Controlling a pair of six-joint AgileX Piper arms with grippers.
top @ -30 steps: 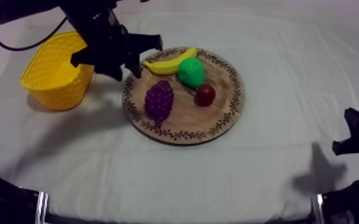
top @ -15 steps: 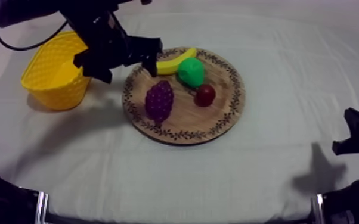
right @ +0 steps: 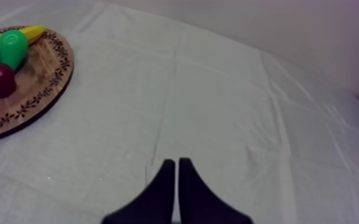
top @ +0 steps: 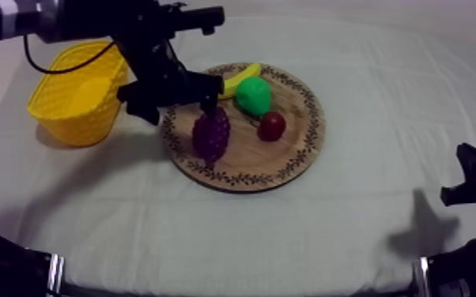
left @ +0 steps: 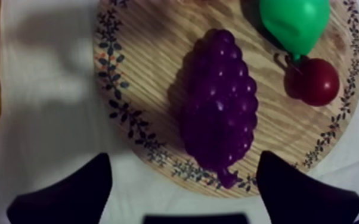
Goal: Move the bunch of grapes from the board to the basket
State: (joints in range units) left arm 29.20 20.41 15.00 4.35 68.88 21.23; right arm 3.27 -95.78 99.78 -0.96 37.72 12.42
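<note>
The purple bunch of grapes (left: 220, 113) lies on the round wooden board with a patterned rim (left: 146, 53), on the side of it nearer the left edge of the cloth-covered surface (top: 368, 237). The left hand (left: 183, 159) hangs over the grapes, fingers spread wide to either side, holding nothing. A green pear (left: 295, 24) and a small red fruit (left: 320, 81) lie beside the grapes. The yellow latticed basket (top: 75, 107) sits toward the far left corner, near the board. The right hand (right: 175, 170) rests by the right edge, its fingers pressed into a narrow wedge.

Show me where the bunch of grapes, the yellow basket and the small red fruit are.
bunch of grapes (left: 220, 107), left wrist view, middle of the bunch.
yellow basket (top: 73, 120), top view, its near outer wall.
small red fruit (top: 271, 125), top view, centre of the fruit.
</note>
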